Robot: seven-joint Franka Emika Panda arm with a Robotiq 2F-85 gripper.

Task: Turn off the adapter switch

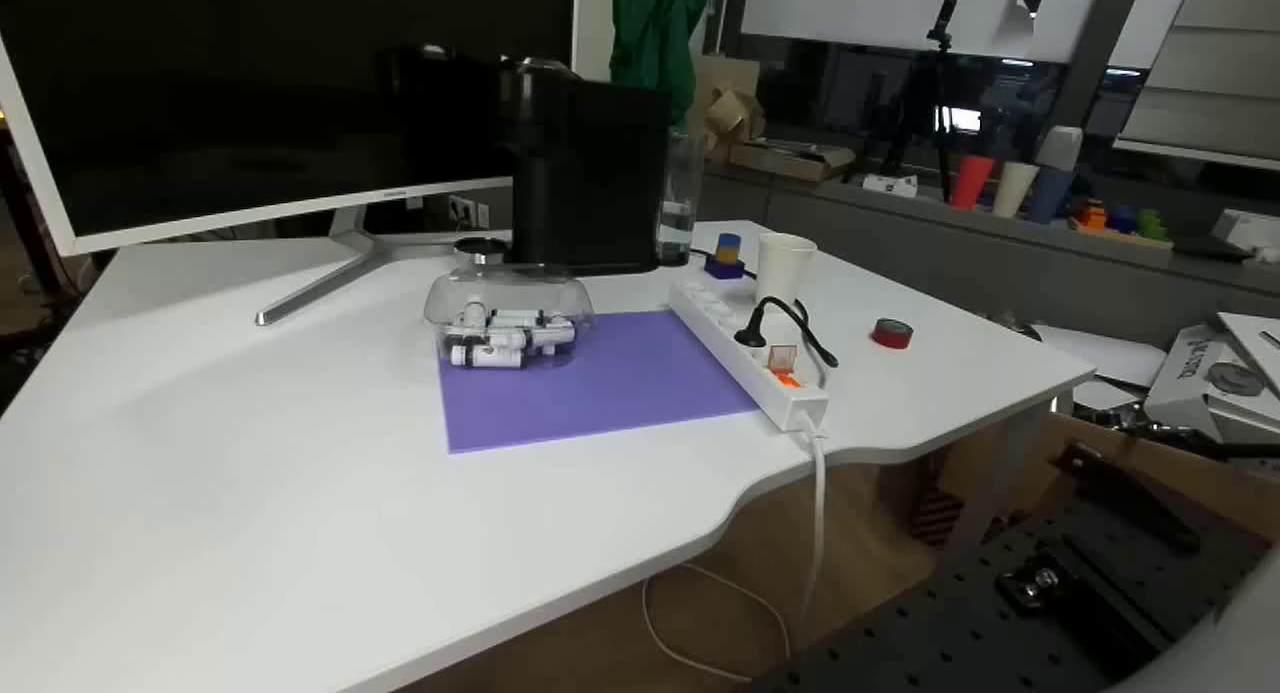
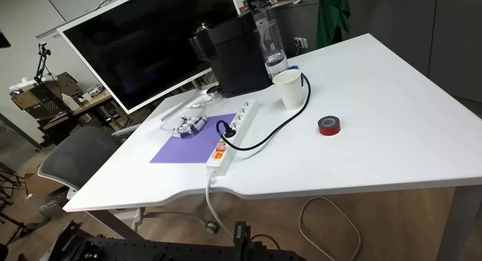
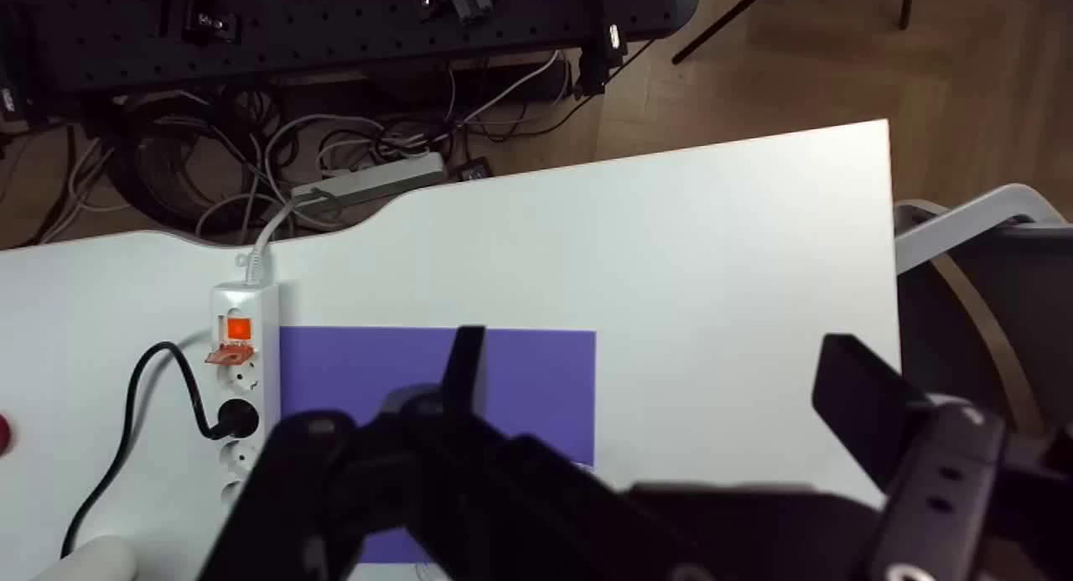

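Note:
The adapter, a long white power strip, lies on the white table in both exterior views [image 1: 735, 358] [image 2: 239, 131] and at the left in the wrist view [image 3: 270, 355]. Its switch, a bright orange rocker, is at the cable end [image 1: 788, 380] [image 2: 218, 155] [image 3: 239, 328]. A clear orange flap [image 3: 230, 355] stands raised beside the switch, which is uncovered. A black plug [image 3: 238, 417] with a black cable sits in one socket. My gripper [image 3: 652, 336] is open and empty, above the table and well to the right of the strip in the wrist view. Neither exterior view shows the gripper.
A purple sheet [image 1: 590, 383] lies alongside the strip, with a clear box of white-and-black pieces [image 1: 510, 318] on it. A white cup [image 2: 289, 89], a red tape roll [image 2: 329, 125], a black machine [image 2: 241, 57] and a monitor [image 2: 150, 38] stand on the table.

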